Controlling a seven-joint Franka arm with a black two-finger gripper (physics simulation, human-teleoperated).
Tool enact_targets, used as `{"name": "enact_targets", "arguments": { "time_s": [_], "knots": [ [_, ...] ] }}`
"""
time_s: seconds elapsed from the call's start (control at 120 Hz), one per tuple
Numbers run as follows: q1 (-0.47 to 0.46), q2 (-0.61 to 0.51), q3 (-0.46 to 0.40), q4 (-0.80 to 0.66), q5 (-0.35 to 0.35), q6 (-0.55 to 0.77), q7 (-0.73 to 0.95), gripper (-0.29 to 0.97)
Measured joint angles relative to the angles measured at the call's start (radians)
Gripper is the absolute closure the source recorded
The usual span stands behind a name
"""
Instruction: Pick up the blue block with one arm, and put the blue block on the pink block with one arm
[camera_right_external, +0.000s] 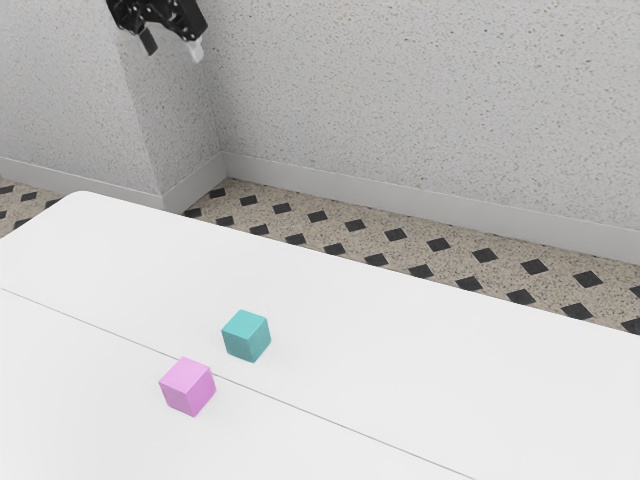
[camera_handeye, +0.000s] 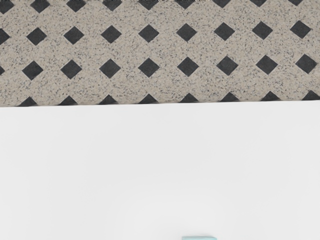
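Exterior view: the tool (camera_right_external: 172, 47) is seen high up near the view's upper left, well above the bench (camera_right_external: 420, 360) and well apart from both blocks. Its two fingers are spread fairly wide w/ nothing between them, so nothing is held. The blue block (camera_right_external: 246, 335), more teal in shade, is seen resting flat on the bench. The pink block (camera_right_external: 187, 386) sits just beside it, nearer the camera and toward the view's left; a small gap is judged between the two, no contact. A tiled floor (camera_right_external: 440, 245) and a speckled wall (camera_right_external: 420, 90) are seen behind the bench.

Wrist view: a thin sliver of the blue block (camera_handeye: 199, 238) is caught at the frame's edge. Bare bench (camera_handeye: 160, 165) takes up approx. half the view, w/ the floor (camera_handeye: 160, 50) beyond the bench edge.

Progress, as judged: nothing is done yet. No descent, no grasp, no lift. Left to do: the tool is to be lowered over the blue block, closed on it, raised, carried over the pink block and released on top.
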Motion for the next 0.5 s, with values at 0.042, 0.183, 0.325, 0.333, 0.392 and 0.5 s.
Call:
{"name": "enact_targets", "arguments": {
  "time_s": [0.042,0.183,0.325,0.333,0.392,0.5],
  "knots": [
    [-0.001,0.001,-0.005,-0.001,0.001,0.003,0.002,0.00],
    [0.000,0.000,-0.004,-0.001,0.003,0.003,0.007,0.00],
    [0.004,-0.005,-0.004,-0.106,0.009,-0.001,0.012,0.00],
    [0.003,-0.006,-0.005,-0.122,0.008,0.001,0.012,0.00],
    [-0.002,-0.009,-0.006,-0.241,0.004,0.044,0.014,0.00],
    [-0.001,0.001,-0.001,-0.386,0.012,0.122,0.016,0.00]
  ]
}}
